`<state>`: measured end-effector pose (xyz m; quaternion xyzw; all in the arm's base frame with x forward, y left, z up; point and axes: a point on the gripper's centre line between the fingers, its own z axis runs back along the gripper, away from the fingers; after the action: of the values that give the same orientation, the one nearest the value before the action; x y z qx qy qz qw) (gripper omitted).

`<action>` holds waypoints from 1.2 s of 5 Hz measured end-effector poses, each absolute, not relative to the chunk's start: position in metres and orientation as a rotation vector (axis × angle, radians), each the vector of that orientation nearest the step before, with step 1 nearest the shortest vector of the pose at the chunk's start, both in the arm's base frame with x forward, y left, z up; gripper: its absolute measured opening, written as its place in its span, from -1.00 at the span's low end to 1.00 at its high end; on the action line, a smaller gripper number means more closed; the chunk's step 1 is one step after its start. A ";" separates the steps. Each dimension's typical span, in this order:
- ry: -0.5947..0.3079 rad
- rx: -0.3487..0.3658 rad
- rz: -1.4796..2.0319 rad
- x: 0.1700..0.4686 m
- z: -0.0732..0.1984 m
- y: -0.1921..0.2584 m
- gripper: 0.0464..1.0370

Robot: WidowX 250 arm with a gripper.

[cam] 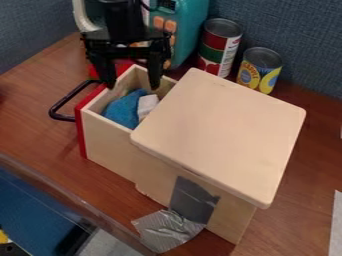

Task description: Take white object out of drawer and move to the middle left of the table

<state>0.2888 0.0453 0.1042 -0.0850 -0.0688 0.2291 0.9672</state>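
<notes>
We observe the gripper [132, 86] at the upper left of the camera view, pointing downward at the far side of the open drawer [110, 144]. Its two fingers are spread apart, and we see nothing held between them.

We locate the white object [147, 104] inside the drawer, next to the edge of the wooden top [224, 132]. Relative to the gripper, it lies lower in the view and slightly right of the midpoint between the fingertips, nearest the right-hand finger as seen here. We note no contact between object and fingers; the height separating them we cannot tell.

A blue cloth-like item [124, 109] sits in the drawer immediately to the left of the white object. We identify the drawer front by its red panel [83, 131] and black handle [61, 105], which face left in the view.
</notes>
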 end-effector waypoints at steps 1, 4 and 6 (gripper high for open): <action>-0.132 -0.184 0.497 0.290 0.104 0.038 0.92; -0.109 -0.153 0.525 0.292 0.092 0.040 0.92; -0.078 -0.157 0.555 0.292 0.081 0.039 0.92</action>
<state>0.2922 0.0391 0.0813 -0.0774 -0.0383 0.2735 0.9580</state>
